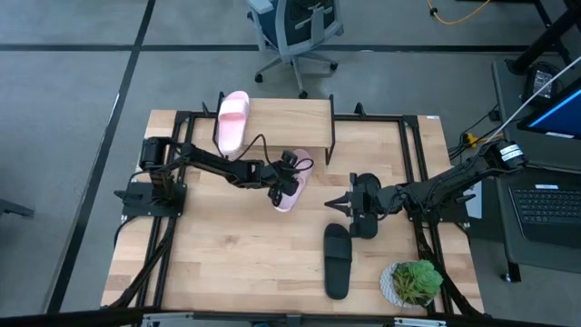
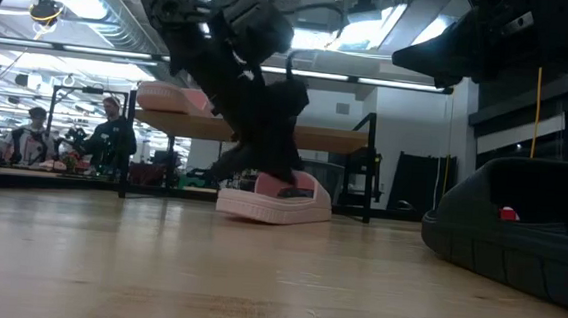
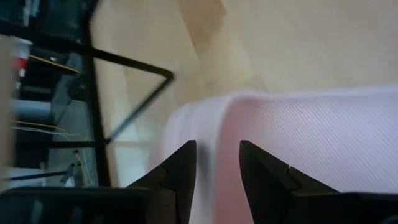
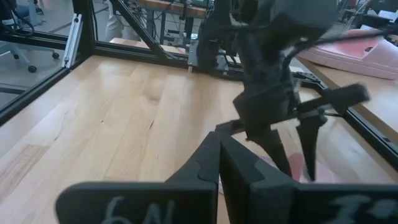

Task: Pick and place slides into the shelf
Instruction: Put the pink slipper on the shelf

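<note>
Shelf (image 1: 281, 113): at the table's far edge; one pink slide (image 1: 231, 122) already laid on its left end. Second pink slide (image 1: 292, 189): on the tabletop just in front, long axis toward the shelf. Left gripper (image 1: 283, 174): set over this slide, fingers parted, straddling its edge. Right gripper (image 1: 343, 203): fingers closed, empty, beside the black slide (image 1: 337, 261).

A potted plant (image 1: 414, 281) sits at the table's near right corner.

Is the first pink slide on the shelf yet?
Yes: one pink slide lies on the shelf top, at its left end.
</note>
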